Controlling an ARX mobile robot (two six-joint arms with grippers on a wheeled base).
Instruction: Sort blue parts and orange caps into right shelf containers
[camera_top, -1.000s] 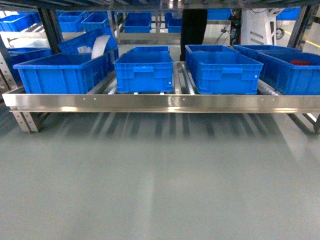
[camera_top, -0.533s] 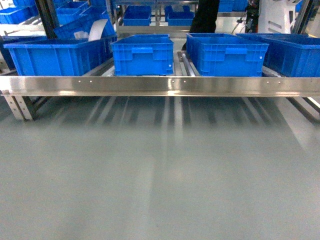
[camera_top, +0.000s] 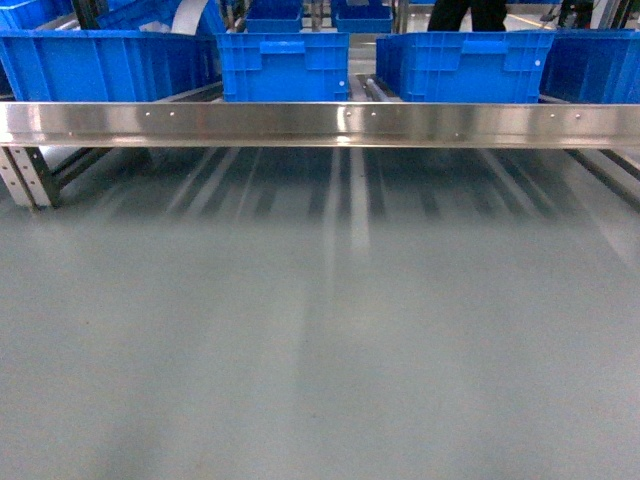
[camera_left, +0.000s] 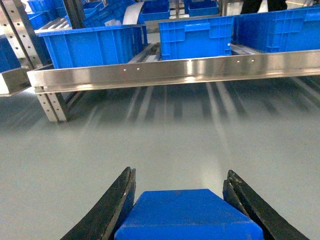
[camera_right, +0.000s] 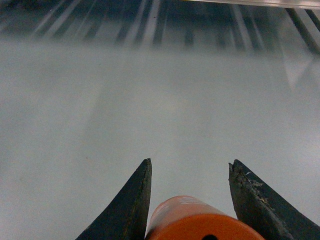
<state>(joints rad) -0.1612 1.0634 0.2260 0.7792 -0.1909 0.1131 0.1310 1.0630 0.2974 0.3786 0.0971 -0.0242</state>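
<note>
Compared with 1 second ago, the steel shelf rail (camera_top: 320, 124) sits much higher in the head view and the blue crates (camera_top: 465, 66) behind it are now close to the top edge, with their top rims still showing. In the left wrist view the blue part (camera_left: 187, 215) fills the bottom centre of the frame, sitting between the 2 dark fingers of the left gripper (camera_left: 181, 202); the left finger presses along its side and the right finger looks to touch its other edge, so the claw is closed about the block at roughly the block's width. Its lower half runs off the bottom of the frame and no stud can be made out. In the right wrist view the orange cap (camera_right: 200, 220) lies at the bottom centre between the fingers of the right gripper (camera_right: 192, 200), which is narrowed onto it, each finger just beside or against the cylinder's flanks. Only the cap's upper curve and 1 small dark hole at the bottom edge are visible; any printing is out of sight. Neither arm appears in the head view, which shows only grey floor (camera_top: 320, 340) below the rail. Beyond the rail in the left wrist view stand 3 crates in the upper half, the rightmost cropped at the frame edge. Dark trouser legs (camera_top: 465, 12) of a person are just visible at the top right of the head view, the rest cut away.
</note>
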